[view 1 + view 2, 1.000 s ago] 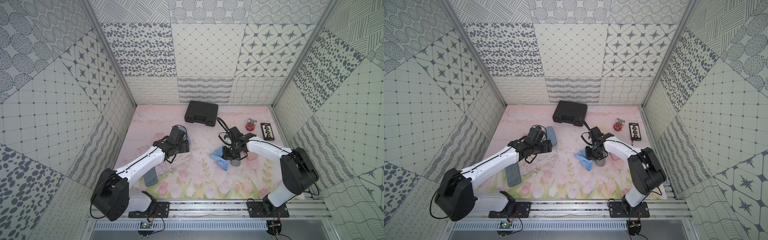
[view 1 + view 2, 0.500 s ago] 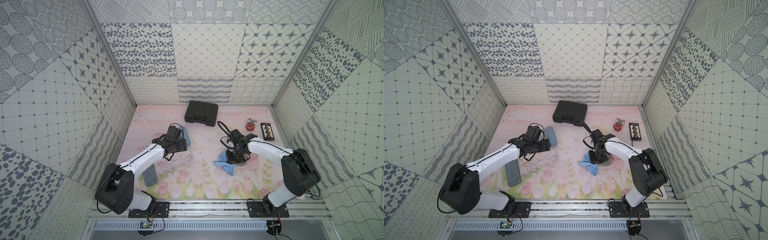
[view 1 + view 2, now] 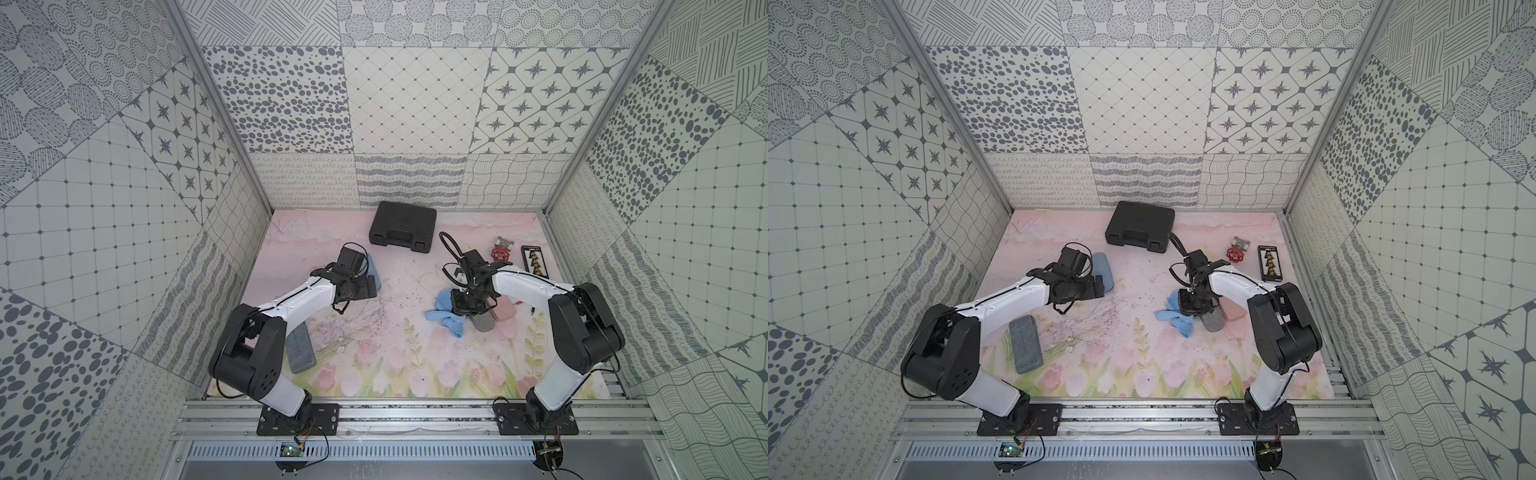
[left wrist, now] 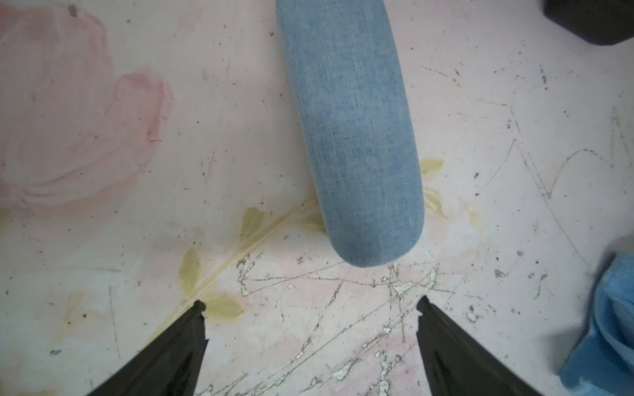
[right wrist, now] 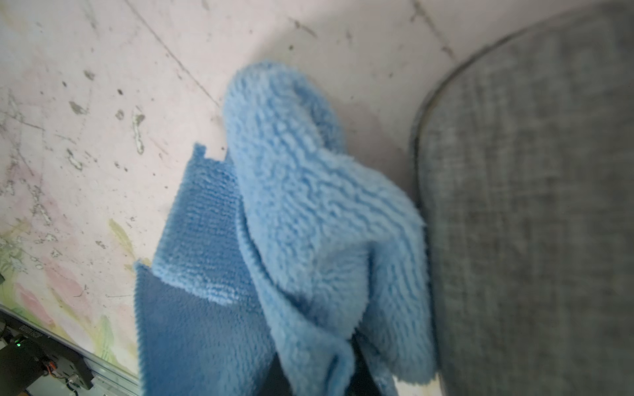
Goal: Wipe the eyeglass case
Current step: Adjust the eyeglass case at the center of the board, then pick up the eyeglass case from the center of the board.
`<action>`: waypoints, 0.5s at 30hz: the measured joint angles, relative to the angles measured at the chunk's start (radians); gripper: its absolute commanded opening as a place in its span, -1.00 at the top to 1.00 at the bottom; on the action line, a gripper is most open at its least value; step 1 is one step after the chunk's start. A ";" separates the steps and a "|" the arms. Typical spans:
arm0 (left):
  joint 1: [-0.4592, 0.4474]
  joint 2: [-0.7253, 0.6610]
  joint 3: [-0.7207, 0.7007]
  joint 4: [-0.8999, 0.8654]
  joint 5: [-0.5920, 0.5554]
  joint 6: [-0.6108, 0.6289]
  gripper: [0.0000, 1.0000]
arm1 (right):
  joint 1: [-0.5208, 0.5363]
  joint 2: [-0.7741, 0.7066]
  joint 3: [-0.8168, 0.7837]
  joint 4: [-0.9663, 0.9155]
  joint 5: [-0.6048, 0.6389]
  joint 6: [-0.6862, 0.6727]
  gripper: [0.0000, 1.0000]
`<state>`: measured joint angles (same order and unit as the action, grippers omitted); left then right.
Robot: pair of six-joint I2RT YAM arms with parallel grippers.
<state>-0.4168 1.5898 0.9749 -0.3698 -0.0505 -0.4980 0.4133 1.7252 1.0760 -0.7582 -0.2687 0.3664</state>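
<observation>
In both top views the right end effector [image 3: 469, 307] is clenched on the blue cloth [image 3: 440, 318], right against the grey eyeglass case [image 3: 484, 323] on the table [image 3: 395, 365]. I'd press down and sweep along its length.

Left wrist view: the left end effector [image 4: 308, 308] is released, holding nothing, just short of a blue case [image 4: 353, 137].

Right wrist view: the cloth hides the fingers, and the grey case is blurred and cut off.

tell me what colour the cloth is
The cloth is light blue; right wrist view shows it best.
</observation>
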 measured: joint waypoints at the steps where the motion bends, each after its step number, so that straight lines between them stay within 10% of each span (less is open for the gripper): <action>1: 0.001 0.025 0.018 0.003 0.005 0.002 -0.99 | -0.003 -0.002 0.000 0.000 -0.001 0.000 1.00; 15: 0.005 0.284 0.246 0.031 0.034 0.005 -0.89 | 0.002 -0.023 -0.038 0.038 -0.034 0.016 1.00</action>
<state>-0.4114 1.8736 1.2205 -0.3389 -0.0170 -0.4934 0.4149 1.7027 1.0378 -0.7204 -0.3031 0.3824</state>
